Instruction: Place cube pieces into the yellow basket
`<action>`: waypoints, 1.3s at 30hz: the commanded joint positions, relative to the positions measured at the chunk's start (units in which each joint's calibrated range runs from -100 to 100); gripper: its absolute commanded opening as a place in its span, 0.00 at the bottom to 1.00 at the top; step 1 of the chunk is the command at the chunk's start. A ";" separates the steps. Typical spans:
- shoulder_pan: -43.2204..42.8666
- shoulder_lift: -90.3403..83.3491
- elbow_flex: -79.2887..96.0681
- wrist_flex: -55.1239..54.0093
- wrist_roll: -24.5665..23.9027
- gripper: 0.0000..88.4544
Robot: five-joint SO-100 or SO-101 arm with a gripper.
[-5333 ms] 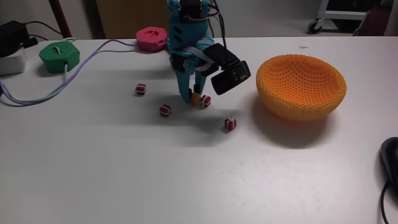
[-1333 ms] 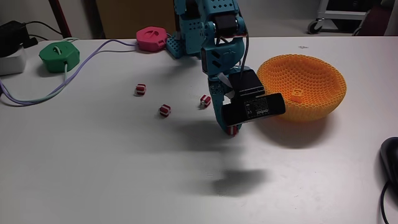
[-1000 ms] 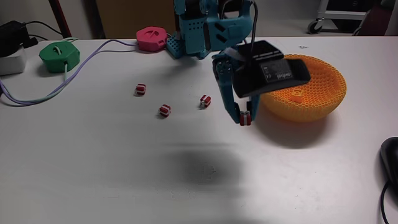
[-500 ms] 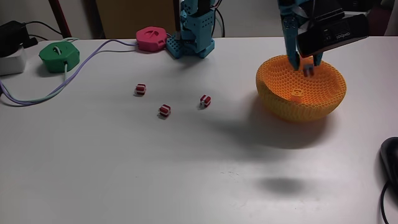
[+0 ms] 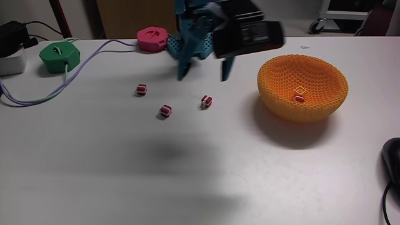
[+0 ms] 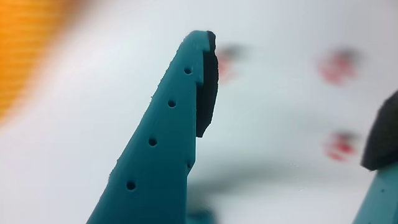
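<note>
Yellow basket (image 5: 303,87) (upright) holding two cubes (image 5: 299,94), three cubes (image 5: 165,110) outside

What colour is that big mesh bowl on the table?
Orange-yellow; the honeycomb basket shows best in the fixed view.

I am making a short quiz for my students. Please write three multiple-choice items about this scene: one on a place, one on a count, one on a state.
1. Where is the yellow-orange cube?
A. inside the yellow basket
B. beside the green puck
C. under the arm

2. How many red cubes lie on the table?
A. one
B. three
C. five

3. How is the gripper?
A. shut on a cube
B. open and empty
C. resting on the table

Key: 1 A, it sits in the bowl beside a red cube. 2 B, at. 3 B, fingers spread, nothing between.
</note>
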 commanded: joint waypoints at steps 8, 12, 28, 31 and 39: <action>12.71 -12.58 42.64 -37.73 1.27 0.43; 13.08 -12.68 47.46 -43.03 1.86 0.44; 19.42 -8.51 51.02 -50.76 4.44 0.31; 19.42 -8.32 51.89 -51.11 4.10 0.26; 18.67 -8.42 53.04 -52.76 5.42 0.00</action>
